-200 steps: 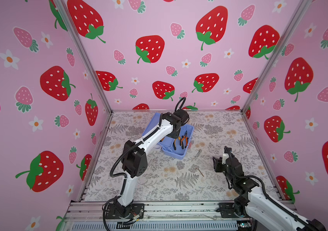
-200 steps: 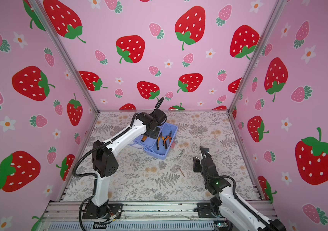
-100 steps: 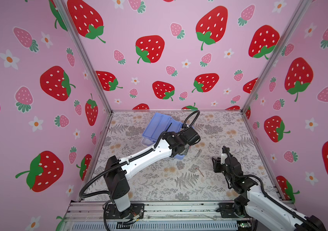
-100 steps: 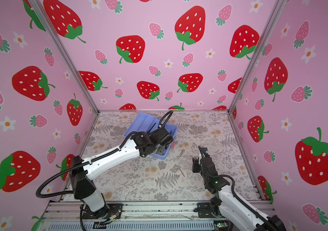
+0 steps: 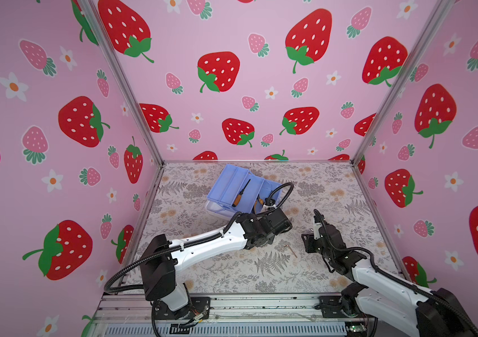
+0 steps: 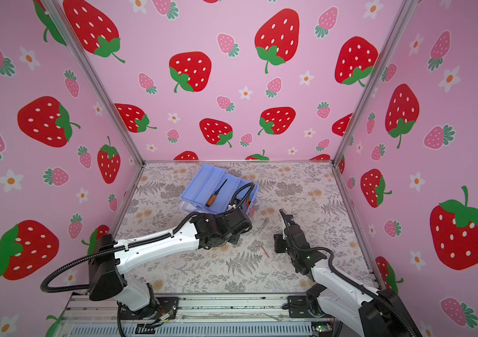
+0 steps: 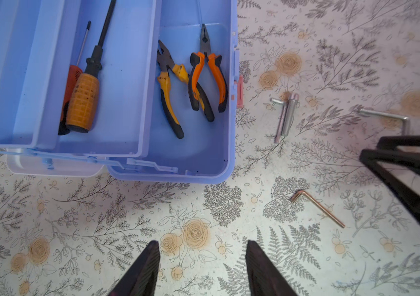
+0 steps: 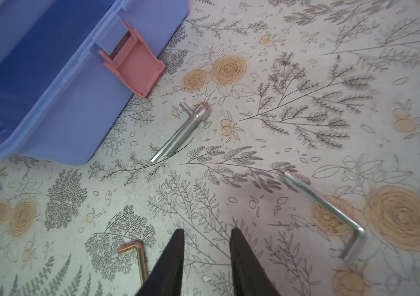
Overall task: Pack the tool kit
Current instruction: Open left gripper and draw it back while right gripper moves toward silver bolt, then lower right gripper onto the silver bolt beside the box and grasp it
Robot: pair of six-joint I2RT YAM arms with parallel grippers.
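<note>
Well, my left gripper (image 7: 202,243) hangs over the bare bench (image 7: 101,217) just in front of the tool kit (image 7: 203,146), jaws spread and empty, which I judge leaves it free for whatever goes in next. The tool kit sits open on the bench. Its tray (image 7: 119,107) is swung out on the side away from the latch (image 7: 239,92), so both levels can be reached. The screwdrivers (image 7: 83,102) lie lengthwise in the tray and the pliers (image 7: 205,79) lie flat in the base, low enough, I think, for the tray to fold back over them. On the tool kit's latch side, three keys are out on the bench. The small silver hex key (image 7: 277,101) rests against a bolt (image 7: 289,115) just beside the latch, the brass hex key (image 7: 321,208) is a little farther out, and the large silver hex key (image 7: 383,114) is farthest from the tool kit. My right gripper (image 8: 207,230) hovers on that same side, between the brass and large keys, jaws parted around nothing, probably lining up on one of them.
</note>
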